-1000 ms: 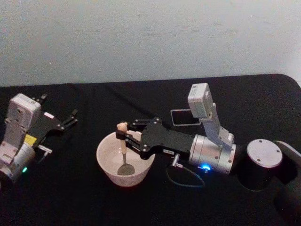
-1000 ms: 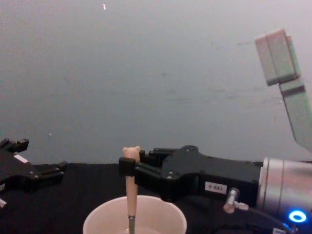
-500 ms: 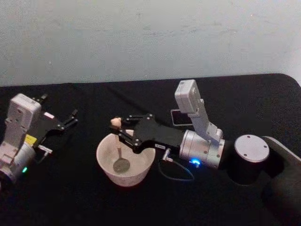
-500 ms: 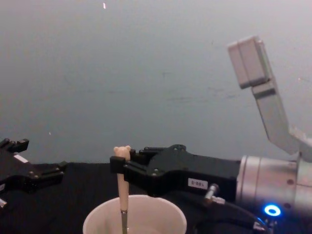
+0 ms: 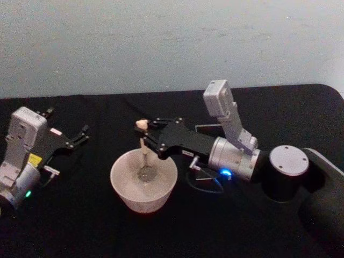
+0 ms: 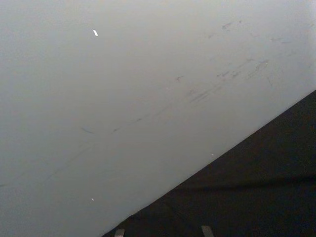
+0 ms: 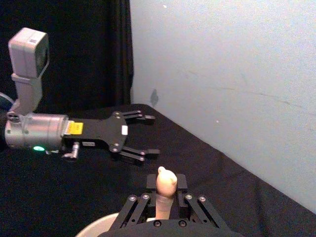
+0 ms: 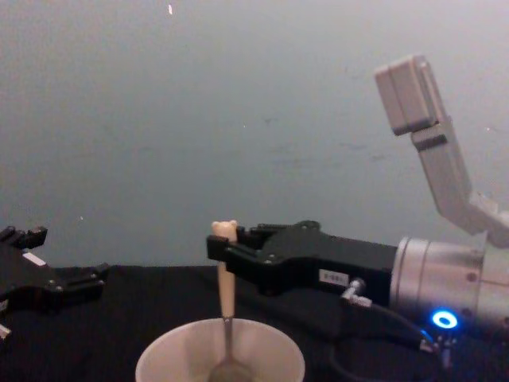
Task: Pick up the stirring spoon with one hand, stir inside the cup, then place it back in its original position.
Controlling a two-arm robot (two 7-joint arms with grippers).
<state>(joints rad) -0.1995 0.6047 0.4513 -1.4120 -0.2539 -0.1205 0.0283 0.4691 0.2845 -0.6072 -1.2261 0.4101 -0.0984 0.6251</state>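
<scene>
- stirring spoon (image 5: 144, 157) — near upright, beige bear-head handle on top, pinched just below the head by the right gripper (image 5: 143, 135); shiny round bowl sits low inside the cup
- cup (image 5: 138, 202) — wide, cream-white, upright
- dark grey holder (image 5: 203, 128) — mostly hidden, behind and right of the cup, apart from it

One cup (image 5: 142, 201) stands on the one black table (image 5: 80, 215), with one stirring spoon (image 5: 143, 149) in it. One dark holder (image 5: 201, 127), partly hidden, sits toward the far edge. There are two grippers: left gripper (image 5: 67, 121) and right gripper (image 5: 146, 133).
</scene>
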